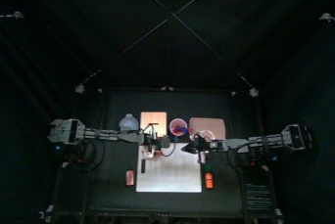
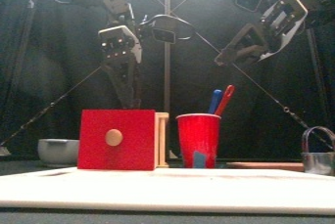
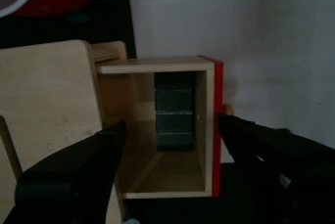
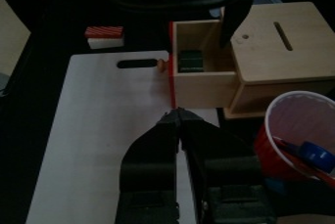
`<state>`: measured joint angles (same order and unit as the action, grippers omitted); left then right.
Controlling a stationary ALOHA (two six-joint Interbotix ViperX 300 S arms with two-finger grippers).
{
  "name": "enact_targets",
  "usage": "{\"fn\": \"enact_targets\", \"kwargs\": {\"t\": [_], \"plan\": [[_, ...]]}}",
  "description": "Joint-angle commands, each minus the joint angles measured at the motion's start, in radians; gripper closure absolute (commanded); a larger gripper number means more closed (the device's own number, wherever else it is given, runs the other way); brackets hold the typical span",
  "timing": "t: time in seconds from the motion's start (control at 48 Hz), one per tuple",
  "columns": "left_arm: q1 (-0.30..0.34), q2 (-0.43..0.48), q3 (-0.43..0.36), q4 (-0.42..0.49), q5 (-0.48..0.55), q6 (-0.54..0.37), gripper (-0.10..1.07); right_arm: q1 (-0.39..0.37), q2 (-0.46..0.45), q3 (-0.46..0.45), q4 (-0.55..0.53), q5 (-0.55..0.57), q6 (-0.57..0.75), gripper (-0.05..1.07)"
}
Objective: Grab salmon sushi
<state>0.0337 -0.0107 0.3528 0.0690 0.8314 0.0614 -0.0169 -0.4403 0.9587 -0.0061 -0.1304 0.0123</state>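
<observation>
Black curtains close in a small black table, and the salmon sushi lies on its bare top, just off the left edge of a white cutting board and toward the front. The right wrist view shows it as a short reddish block with a pale underside, lying just off the board's end that has the handle slot. Nothing touches it, and both arms are well away from it.

A longer, brighter orange stick lies at the board's opposite edge. Just behind the board stands a wooden box with a slot in its top. Its drawer is pulled out, showing a red front panel with a round wooden knob and dark items inside that are too dim to name.

The left gripper hangs over this open drawer with its jaws spread wide and nothing between them. The right gripper is above the board beside the drawer, with its jaws pressed together to a point and empty.

A red cup holding a blue and a red utensil stands just beside the box. A grey bowl sits off to the left of the box, and a metal object that cannot be made out stands at the far right.
</observation>
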Motion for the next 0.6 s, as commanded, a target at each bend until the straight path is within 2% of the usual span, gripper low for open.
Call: {"fn": "enact_targets", "kwargs": {"t": [0.0,0.229,0.333,0.417,0.583], "plan": [[0.003,-0.057,-0.003,-0.006,-0.041,-0.017,-0.06,0.002,-0.017,-0.008,0.000,-0.003,0.000,1.00],[0.003,-0.179,0.120,-0.017,-0.176,-0.135,-0.05,0.005,-0.028,-0.006,0.000,-0.003,0.000,1.00],[0.000,-0.252,0.199,-0.021,-0.293,-0.192,-0.05,0.005,-0.028,-0.006,0.000,-0.005,0.000,1.00],[0.002,-0.322,0.282,-0.021,-0.425,-0.238,-0.05,0.005,-0.028,-0.006,-0.005,-0.003,-0.002,1.00],[0.012,-0.423,0.426,-0.025,-0.592,-0.281,-0.05,0.006,-0.037,-0.009,-0.008,-0.003,-0.002,1.00]]}}
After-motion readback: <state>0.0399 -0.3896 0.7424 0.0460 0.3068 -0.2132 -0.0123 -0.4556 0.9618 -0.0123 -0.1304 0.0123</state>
